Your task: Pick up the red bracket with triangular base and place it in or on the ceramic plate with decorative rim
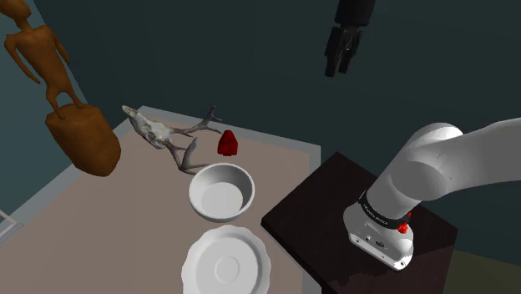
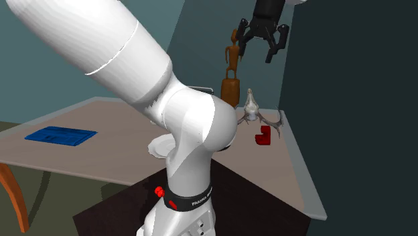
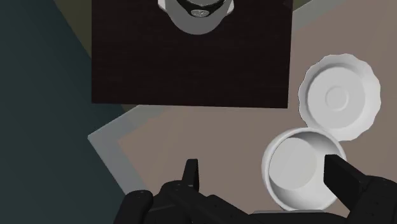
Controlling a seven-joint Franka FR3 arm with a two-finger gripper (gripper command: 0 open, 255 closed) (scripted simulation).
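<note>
The shoulder view looks down from beside and behind the stand [image 1: 334, 200], across the table [image 1: 100, 225] toward the wooden figure [image 1: 79, 134] at its far corner. The second exterior view sits close behind the arm [image 2: 194, 127] and faces the same figure, antlered skull [image 2: 251, 107] and red bracket [image 2: 262, 136]. The wrist view looks straight down from high above, sharing the stand, bowl [image 3: 299, 168] and plate [image 3: 338, 95] with the shoulder view.
</note>
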